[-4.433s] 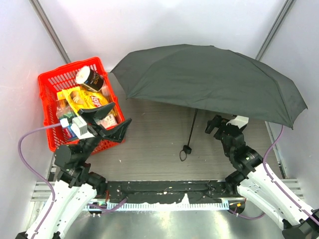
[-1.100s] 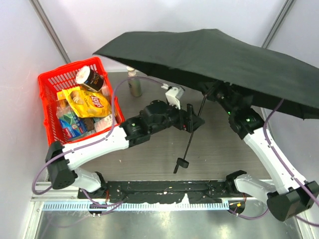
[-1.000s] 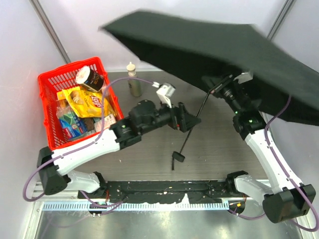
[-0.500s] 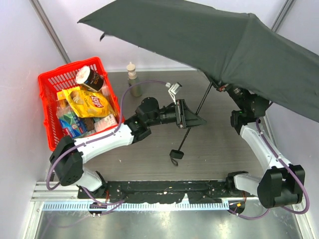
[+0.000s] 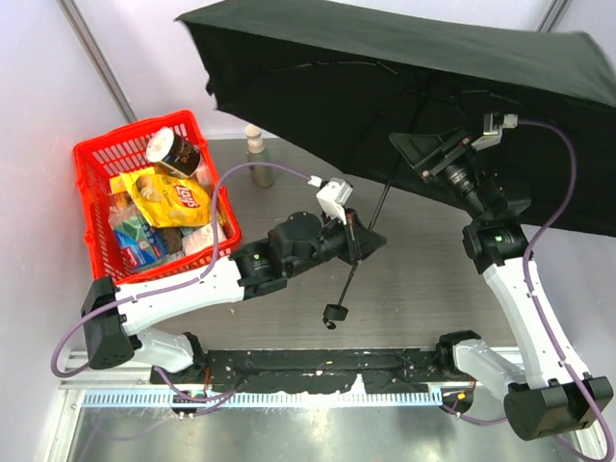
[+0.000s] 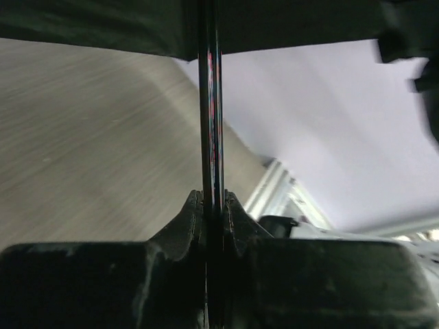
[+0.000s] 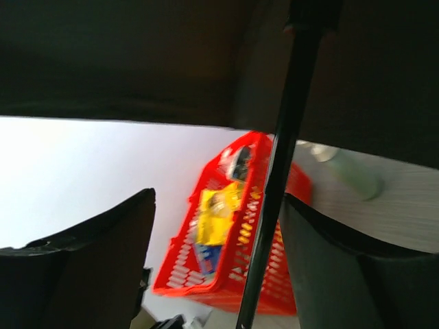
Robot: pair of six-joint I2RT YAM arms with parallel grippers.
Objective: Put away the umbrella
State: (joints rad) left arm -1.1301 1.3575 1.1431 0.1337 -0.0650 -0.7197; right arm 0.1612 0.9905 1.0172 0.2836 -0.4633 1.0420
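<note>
**Grey table, umbrella wide open w/ both arms at the shaft**

Grey wood-grain table [image 5: 433, 298] w/ pale walls round it. The umbrella [image 5: 404, 87] was fully open and held up in the air, with the black canopy tilted over the back and right side of the table. Its thin shaft [image 5: 376, 207] ran down and to the left from under the canopy to the small handle [image 5: 334, 314] at the front middle. Couldn't tell if the handle cleared the tabletop.

Left gripper [image 5: 358, 241] was on the shaft a bit above the handle, jaws pressed together on it. Its wrist cam showed the shaft pinched right btwn the two pads [image 6: 182, 226]. That arm reached in from the left, stretched high across the table.

Right gripper [image 5: 409, 149] was up under the canopy near the top of the shaft, jaws spread wide. On its wrist cam the shaft passed btwn the fingers, close to one of them, but I couldn't tell if it touched.

Red basket [image 5: 91, 173] sat at the back left, packed w/ snacks incl a yellow bag [image 5: 173, 192] and a round tub [image 5: 171, 149]. A small bottle [image 5: 256, 154] stood just right of the basket, by the back wall, near the canopy's edge.
</note>
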